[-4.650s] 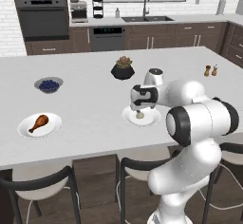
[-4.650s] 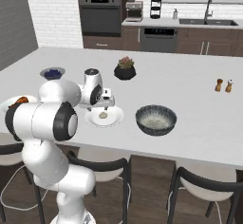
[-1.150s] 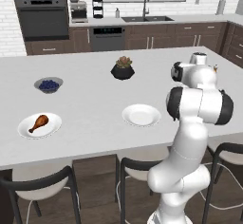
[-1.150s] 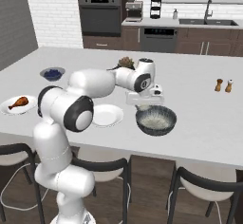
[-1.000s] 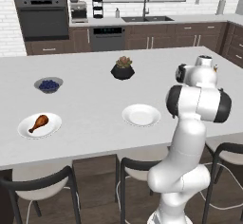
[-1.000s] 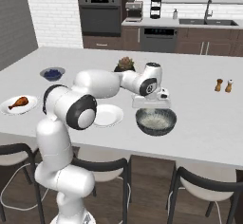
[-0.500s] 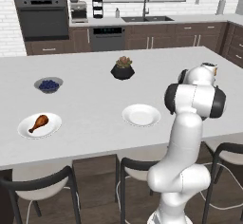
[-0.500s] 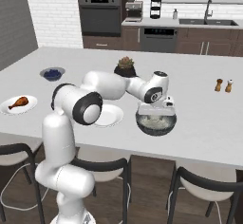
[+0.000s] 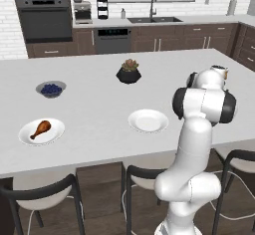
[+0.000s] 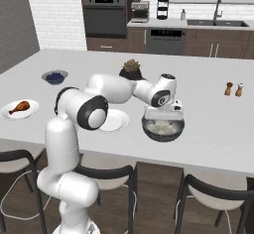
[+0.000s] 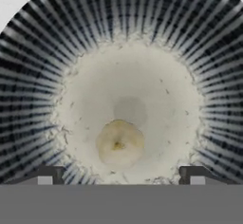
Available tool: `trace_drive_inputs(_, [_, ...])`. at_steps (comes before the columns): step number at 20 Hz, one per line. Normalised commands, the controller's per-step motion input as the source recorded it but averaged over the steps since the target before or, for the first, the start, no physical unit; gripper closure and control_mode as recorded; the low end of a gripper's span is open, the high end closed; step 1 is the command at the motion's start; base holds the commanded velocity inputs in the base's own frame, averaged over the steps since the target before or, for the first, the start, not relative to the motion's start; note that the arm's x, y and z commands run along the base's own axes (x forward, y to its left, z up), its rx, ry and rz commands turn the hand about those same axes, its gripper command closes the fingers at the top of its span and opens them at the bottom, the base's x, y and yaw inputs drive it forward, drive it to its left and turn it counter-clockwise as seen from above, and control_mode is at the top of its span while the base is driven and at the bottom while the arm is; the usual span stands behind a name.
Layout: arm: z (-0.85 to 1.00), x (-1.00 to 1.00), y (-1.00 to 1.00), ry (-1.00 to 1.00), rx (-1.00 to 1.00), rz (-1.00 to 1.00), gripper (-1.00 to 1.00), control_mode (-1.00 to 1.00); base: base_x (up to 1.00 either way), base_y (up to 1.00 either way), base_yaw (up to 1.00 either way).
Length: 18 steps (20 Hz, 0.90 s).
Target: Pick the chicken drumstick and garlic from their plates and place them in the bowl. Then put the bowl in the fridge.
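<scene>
The pincer (image 10: pixel 162 115) hangs low over the bowl (image 10: pixel 163 129), which stands on the bench (image 10: pixel 208 124) right of the nearer bare plate (image 10: pixel 113 121). In the hand view its two fingertips (image 11: pixel 45 175) stand wide apart, holding nothing, and the garlic (image 11: pixel 119 143) lies loose on the bowl's pale floor between them, just beyond the tips, with a faint round shadow beside it. The bowl's dark ribbed wall (image 11: pixel 38 66) rings the bulb on all sides. The drumstick (image 9: pixel 40 128) lies on the other plate (image 9: pixel 56 134) at the bench's near left, well apart from the pincer. A berry bowl (image 9: pixel 51 89) and a planter (image 9: pixel 129 72) stand farther back.
</scene>
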Motion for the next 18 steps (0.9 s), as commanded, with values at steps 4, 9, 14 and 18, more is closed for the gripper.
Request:
trace_drive_inputs(4, [0.46, -0.04, 0.19, 0.0, -0.05, 0.0, -1.0, -1.0, 0.0, 0.0, 0.0])
trace_drive_inputs(9, [0.87, -0.42, 1.0, 0.13, -0.14, 0.0, -1.0, -1.0, 0.0, 0.0, 0.0])
trace_drive_inputs(14, [0.67, -0.57, 1.0, 0.0, -0.05, 0.0, -1.0, -1.0, 0.0, 0.0, 0.0])
trace_drive_inputs(18, [0.18, -0.97, 1.0, -0.17, 0.0, 0.0, -1.0, -1.0, 0.0, 0.0, 0.0])
